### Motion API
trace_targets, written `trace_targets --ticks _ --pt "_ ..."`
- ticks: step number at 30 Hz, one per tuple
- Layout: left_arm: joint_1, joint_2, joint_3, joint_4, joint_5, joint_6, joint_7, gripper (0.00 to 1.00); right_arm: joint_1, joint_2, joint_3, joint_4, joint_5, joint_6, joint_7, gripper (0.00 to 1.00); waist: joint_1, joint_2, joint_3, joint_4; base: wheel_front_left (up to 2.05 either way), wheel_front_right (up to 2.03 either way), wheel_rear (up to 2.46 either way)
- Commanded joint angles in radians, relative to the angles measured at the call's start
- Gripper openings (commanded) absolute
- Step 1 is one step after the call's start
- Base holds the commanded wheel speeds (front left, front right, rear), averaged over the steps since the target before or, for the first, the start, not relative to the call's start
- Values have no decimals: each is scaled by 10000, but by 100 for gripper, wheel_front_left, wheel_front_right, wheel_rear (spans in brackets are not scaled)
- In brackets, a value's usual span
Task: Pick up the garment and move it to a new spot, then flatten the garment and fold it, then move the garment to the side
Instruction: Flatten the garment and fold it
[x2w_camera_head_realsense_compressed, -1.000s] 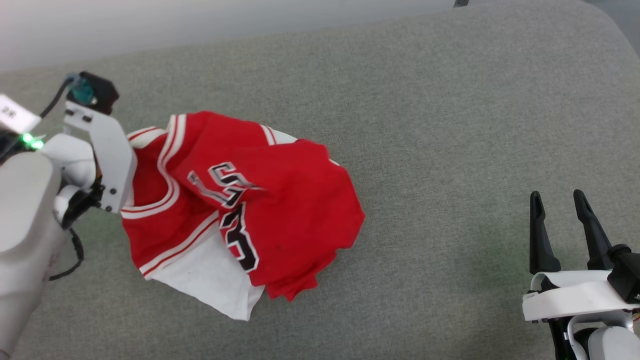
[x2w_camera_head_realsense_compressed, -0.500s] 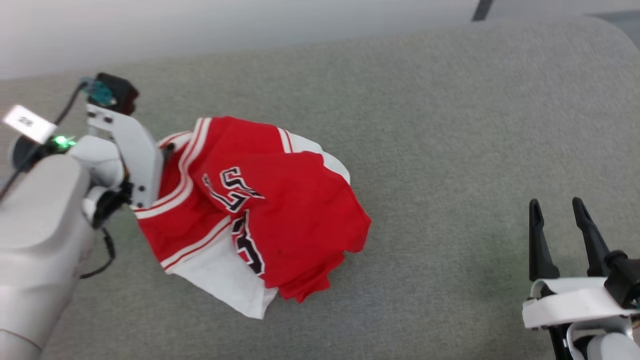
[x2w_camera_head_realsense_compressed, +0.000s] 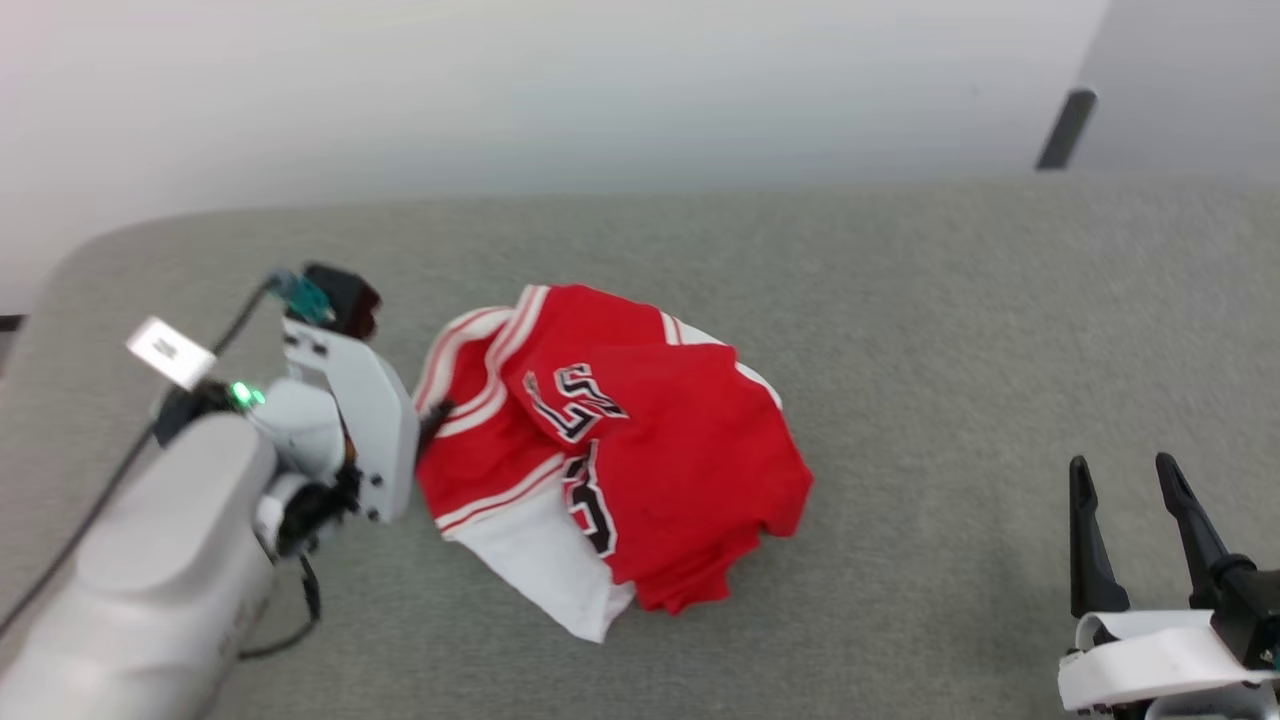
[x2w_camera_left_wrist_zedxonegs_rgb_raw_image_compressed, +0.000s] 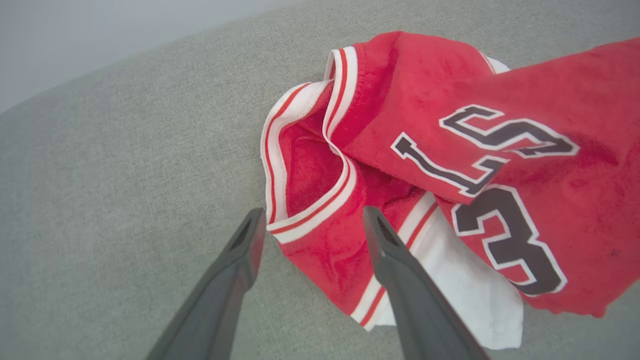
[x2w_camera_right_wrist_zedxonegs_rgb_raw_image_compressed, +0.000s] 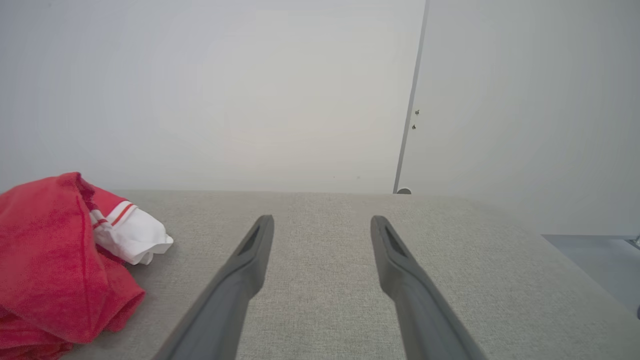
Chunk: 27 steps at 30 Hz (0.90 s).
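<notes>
Left claw comes first in the head view. Its dark fingers are mostly hidden behind the white wrist bracket, and one dark tip shows against the striped collar trim. The garment lies crumpled in a heap on the grey fabric surface, left of the middle, with a white sleeve poking out toward the robot. The right claw stands at the lower right. Its fingers are spread, point up the picture and hold nothing, well apart from the cloth. A pale wall runs behind.

In the left wrist view the left claw is spread wide. The loop of the white-and-red collar band lies between its tips, not pinched. Whether the right-hand finger touches the cloth beneath it I cannot tell. The garment is bunched, with black white-edged letters and a 3 at the right. The grey fabric surface is to the left.

In the right wrist view the right claw is spread over the grey fabric surface. The garment is heaped at the left edge, a white sleeve jutting out, and the wall lies beyond.
</notes>
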Motion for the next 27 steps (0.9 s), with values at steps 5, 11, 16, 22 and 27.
trace_targets --ticks 5,11,16,22,27 --pt "1032 -81 -8 -715 -616 522 704 100 344 -18 -83 -46 -83 1 -10 100 0 0 -866 848 0 0 0" --pt "1783 -148 -124 -1344 -1165 951 1629 100 277 -62 10 -75 -96 1 -11 100 0 0 -895 851 0 0 0" --pt "2096 -199 -135 -1743 -1474 1219 2033 100 217 -81 93 -144 -45 1 -11 100 0 0 -718 623 0 0 0" --pt "2197 -324 -197 -1932 -1594 1448 2351 100 41 -67 92 -252 1 1 -11 100 0 0 -329 250 0 0 0" --pt "2129 -472 -171 -1745 -1667 1603 2331 100 -114 -46 94 -307 36 1 -11 100 0 0 0 -36 0 0 0"
